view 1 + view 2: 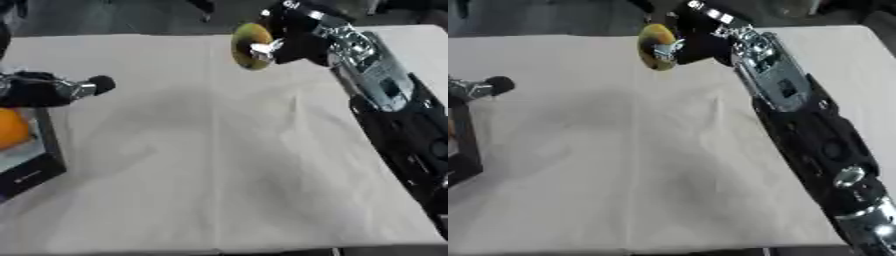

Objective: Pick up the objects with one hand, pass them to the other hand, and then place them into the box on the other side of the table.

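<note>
My right hand point(293, 37) is raised over the far middle of the table, its fingers curled round a yellow-green fruit with an orange blush point(250, 46). The fruit hangs in the air, well above the cloth. My left hand point(52, 89) shows at the left edge, above the black box point(44, 165); its fingers point right, and I cannot tell whether they are straight or curled. An orange fruit point(12, 128) lies inside the box.
A pale cloth point(210, 150) covers the table, creased along the middle. My right arm point(798, 115) stretches along the right side of the table. Dark floor and furniture legs lie beyond the far edge.
</note>
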You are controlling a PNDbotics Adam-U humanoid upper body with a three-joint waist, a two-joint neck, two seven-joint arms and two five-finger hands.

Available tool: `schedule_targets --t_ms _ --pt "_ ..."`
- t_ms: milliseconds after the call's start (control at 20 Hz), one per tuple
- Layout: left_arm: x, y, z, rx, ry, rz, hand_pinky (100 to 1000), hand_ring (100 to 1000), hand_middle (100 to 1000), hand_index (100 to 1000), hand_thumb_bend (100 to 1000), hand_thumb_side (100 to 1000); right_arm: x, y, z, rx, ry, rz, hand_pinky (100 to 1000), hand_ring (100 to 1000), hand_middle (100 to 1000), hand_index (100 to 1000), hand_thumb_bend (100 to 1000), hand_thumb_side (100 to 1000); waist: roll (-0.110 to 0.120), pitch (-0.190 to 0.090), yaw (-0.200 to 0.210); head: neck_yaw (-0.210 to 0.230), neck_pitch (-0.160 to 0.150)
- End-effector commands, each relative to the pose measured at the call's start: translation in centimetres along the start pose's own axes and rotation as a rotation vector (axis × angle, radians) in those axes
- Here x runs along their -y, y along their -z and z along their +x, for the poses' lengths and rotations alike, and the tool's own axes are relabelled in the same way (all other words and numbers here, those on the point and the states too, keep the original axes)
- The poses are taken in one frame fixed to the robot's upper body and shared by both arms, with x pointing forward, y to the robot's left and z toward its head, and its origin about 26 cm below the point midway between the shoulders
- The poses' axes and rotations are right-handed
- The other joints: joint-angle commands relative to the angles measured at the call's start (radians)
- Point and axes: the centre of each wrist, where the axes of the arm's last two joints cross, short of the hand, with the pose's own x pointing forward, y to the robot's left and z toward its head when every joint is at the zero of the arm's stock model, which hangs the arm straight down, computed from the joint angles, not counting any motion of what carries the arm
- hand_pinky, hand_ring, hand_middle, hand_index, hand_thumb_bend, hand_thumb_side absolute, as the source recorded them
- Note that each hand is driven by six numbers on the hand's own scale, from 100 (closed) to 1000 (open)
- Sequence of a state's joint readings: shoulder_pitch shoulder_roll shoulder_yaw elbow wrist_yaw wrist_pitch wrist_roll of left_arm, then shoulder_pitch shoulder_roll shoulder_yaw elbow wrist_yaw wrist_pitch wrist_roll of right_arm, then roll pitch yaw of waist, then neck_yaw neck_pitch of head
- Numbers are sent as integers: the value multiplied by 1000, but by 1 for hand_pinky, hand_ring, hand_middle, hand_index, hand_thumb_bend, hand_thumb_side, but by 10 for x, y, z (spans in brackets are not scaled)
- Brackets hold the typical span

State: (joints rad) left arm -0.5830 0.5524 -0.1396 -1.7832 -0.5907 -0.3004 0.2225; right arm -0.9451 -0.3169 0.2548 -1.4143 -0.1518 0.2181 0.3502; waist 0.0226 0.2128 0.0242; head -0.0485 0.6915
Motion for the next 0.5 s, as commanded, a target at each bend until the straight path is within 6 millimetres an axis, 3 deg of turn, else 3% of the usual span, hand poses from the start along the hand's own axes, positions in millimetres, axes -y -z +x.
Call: schedule_targets --t_ms 50,500 --pt "-4 7 4 51 61 28 864 787 748 830 824 100 -4 1 23 89 -31 -17 655 472 449 493 330 100 2 -37 -2 2 -12" --pt "0 7 14 158 156 112 846 763 738 830 842 100 -35 -6 48 230 -108 -91 646 462 441 484 326 100 4 -28 -6 -8 -19"
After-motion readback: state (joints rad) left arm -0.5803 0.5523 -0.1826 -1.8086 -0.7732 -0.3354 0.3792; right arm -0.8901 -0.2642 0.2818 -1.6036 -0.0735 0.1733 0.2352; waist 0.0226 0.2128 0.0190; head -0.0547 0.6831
